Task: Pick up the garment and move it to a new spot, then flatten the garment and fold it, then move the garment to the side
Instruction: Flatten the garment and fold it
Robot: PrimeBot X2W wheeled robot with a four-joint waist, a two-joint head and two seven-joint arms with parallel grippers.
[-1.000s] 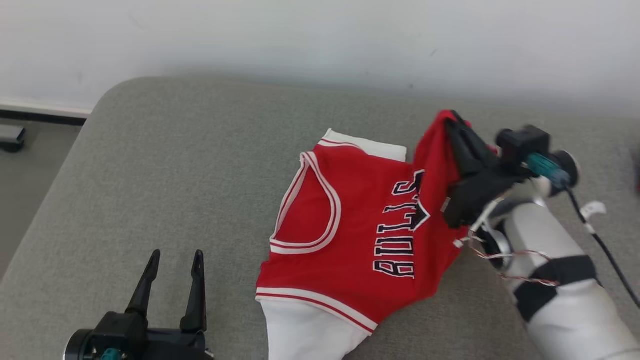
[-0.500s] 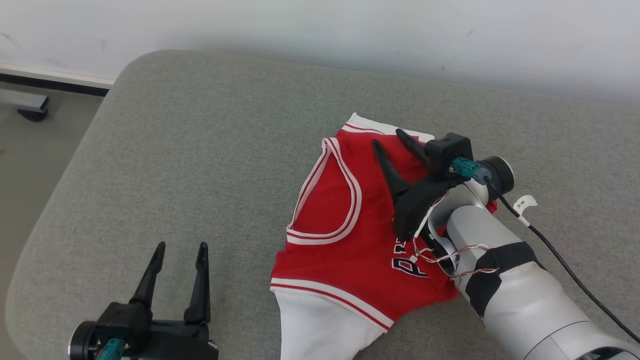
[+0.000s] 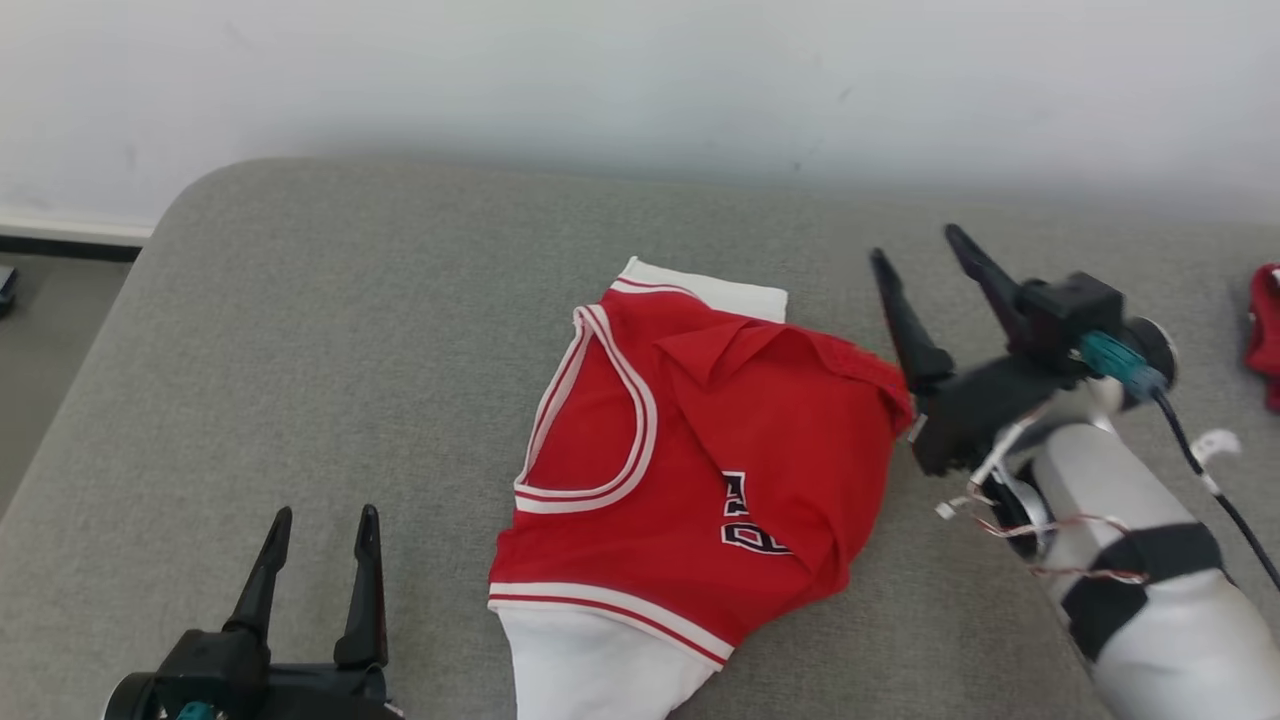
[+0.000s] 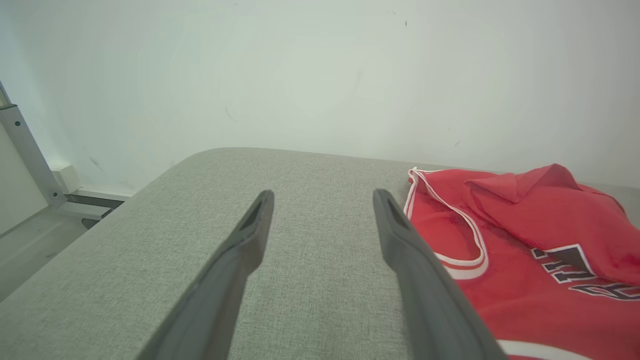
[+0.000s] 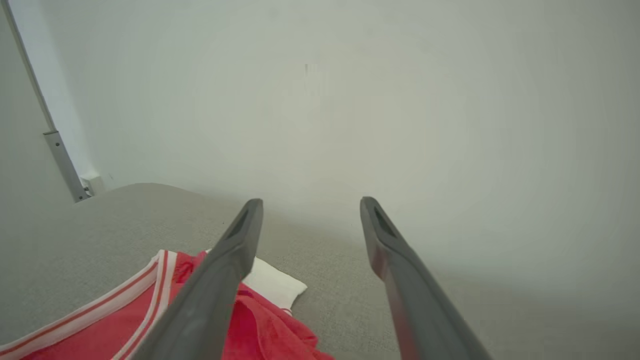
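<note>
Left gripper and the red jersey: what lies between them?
Nothing but grey table top lies between the left gripper and the red jersey. The stretch is bare, as the head view shows.

1. Garment (image 3: 700, 470): one. Red jersey, white trim, black lettering.
2. Grippers: two, a left gripper (image 3: 326, 512) and a right gripper (image 3: 915, 243). Two long dark fingers each, four in all.
3. Grey table (image 3: 300, 350): one.
4. Red cloth (image 3: 1265, 330) at the right edge of the head view: one piece, kind unclear.
5. White wall (image 3: 640, 80): one.
</note>
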